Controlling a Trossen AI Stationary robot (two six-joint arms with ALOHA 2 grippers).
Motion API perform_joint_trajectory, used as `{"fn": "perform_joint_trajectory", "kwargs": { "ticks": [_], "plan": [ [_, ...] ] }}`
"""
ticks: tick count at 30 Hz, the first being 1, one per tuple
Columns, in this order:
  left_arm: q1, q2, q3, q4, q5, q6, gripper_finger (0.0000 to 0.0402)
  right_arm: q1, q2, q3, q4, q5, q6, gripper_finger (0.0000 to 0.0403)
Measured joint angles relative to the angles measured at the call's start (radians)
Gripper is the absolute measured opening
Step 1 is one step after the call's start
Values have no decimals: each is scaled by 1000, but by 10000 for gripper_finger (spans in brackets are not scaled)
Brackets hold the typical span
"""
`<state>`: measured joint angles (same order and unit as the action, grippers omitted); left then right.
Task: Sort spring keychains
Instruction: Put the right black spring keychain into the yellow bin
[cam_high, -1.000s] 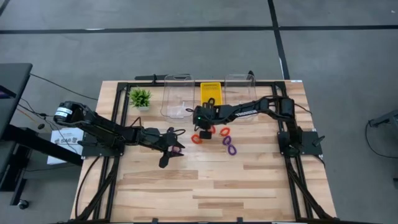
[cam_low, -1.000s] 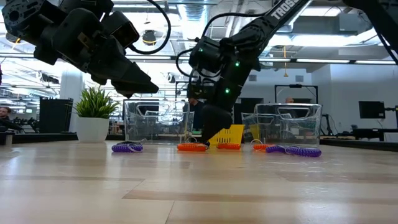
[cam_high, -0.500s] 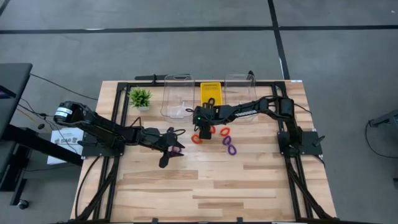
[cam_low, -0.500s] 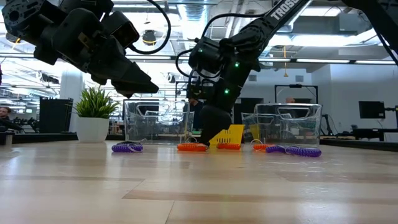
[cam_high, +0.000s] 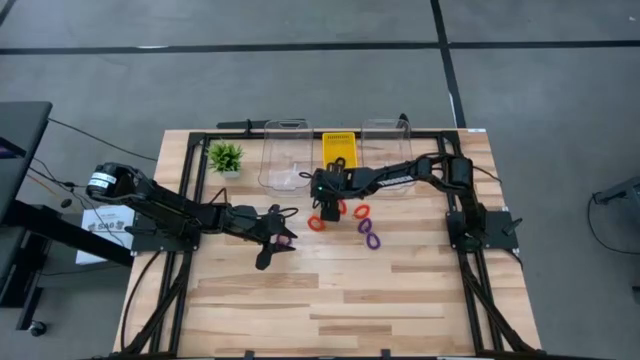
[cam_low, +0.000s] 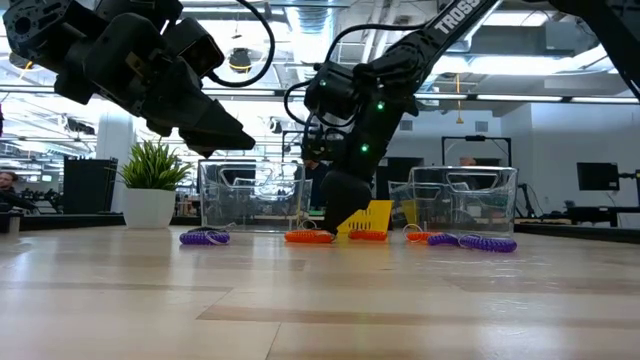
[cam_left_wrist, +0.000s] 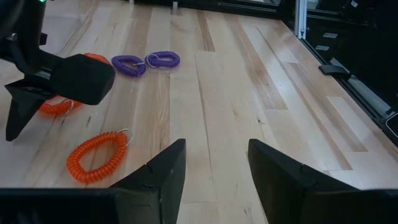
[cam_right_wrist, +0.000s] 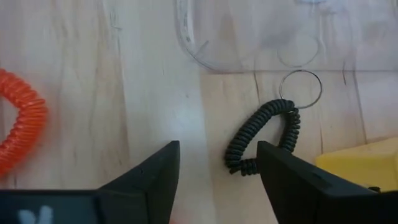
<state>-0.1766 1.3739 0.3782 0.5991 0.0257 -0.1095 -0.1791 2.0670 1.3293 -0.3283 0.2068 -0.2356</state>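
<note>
Fingers (cam_right_wrist: 155, 180) of the right gripper (cam_high: 322, 190) are spread apart and grasping nothing, poised over a black spring keychain (cam_right_wrist: 264, 138) lying on the table (cam_high: 400, 290) just beside the clear bin (cam_high: 283, 150) and the yellow bin (cam_high: 339, 147). Left gripper (cam_high: 272, 238), fingers parted too, hangs well above the table's left-middle. Orange keychains (cam_left_wrist: 96, 155) and purple keychains (cam_left_wrist: 145, 62) lie scattered on the wood between the two arms.

Grey concrete floor (cam_high: 300, 60) crossed by dark lines (seams or tape); beyond the table, ceiling lights (cam_low: 240, 60) and a dark monitor (cam_low: 595, 178).
</note>
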Motion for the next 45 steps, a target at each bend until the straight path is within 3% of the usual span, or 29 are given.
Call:
{"fn": "perform_joint_trajectory", "kwargs": {
  "ticks": [8, 30, 45],
  "plan": [
    [0, 0, 0, 0, 0, 0, 172, -16, 0, 0, -8, -77, 0, 181],
    [0, 0, 0, 0, 0, 0, 172, -33, -3, 0, -66, -111, 27, 129],
    [0, 0, 0, 0, 0, 0, 172, -38, -2, 0, -72, -106, 94, 57]
  ]
}}
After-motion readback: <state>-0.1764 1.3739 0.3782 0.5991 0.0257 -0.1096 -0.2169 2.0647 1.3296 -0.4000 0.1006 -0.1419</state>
